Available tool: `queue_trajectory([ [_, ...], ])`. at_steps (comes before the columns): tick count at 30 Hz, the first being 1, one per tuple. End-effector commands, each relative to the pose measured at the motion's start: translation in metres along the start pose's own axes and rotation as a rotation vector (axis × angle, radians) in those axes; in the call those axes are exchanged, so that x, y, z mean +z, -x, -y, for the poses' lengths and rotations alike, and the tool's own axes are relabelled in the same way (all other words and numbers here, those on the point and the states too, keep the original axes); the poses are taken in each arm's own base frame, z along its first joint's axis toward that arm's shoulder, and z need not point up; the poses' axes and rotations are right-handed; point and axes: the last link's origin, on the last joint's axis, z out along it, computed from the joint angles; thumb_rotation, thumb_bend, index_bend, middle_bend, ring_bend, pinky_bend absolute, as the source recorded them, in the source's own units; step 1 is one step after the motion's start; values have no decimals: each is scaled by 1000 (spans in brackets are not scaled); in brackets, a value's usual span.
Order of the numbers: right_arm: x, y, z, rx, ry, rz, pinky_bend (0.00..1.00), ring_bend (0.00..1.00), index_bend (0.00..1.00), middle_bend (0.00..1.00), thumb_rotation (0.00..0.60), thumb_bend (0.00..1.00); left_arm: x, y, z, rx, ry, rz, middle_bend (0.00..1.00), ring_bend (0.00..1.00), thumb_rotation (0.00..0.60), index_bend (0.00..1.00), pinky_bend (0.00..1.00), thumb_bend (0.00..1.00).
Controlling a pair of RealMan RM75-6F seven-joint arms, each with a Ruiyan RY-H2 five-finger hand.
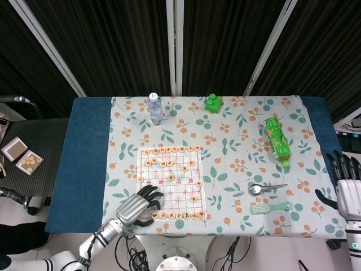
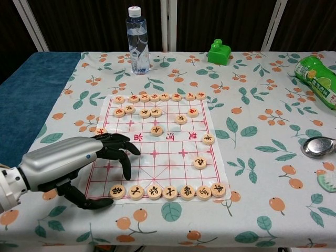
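Overhead, head view: left hand [image 1: 137, 205], empty with fingers spread, over near-left corner of paper chess board [image 1: 171, 183]; right hand [image 1: 348, 189] empty and spread, well apart at table's right edge. Chest view: nearest round wooden chess piece [image 2: 117, 191] just below left fingertips [image 2: 126, 173], first in near row running rightward.

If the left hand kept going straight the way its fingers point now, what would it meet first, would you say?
The left hand points rightward across the chess board, its fingers spread and holding nothing. The squares just ahead look bare; the first piece in that line is probably the lone disc near the right edge, though depth is unclear.
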Motion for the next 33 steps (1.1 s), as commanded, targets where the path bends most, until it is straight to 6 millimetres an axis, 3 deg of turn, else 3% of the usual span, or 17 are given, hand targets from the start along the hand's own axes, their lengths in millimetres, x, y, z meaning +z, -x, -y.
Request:
queue_trajectory([
  [1, 0, 0, -1, 0, 2, 1, 0, 0, 0, 0, 600, 99, 1, 2, 1, 15, -4, -4, 140, 0, 600, 419, 0, 261],
  [33, 0, 2, 0, 7, -1, 5, 0, 0, 0, 0, 600, 99, 3, 2, 0, 14, 11, -9, 156, 0, 600, 492, 0, 312],
])
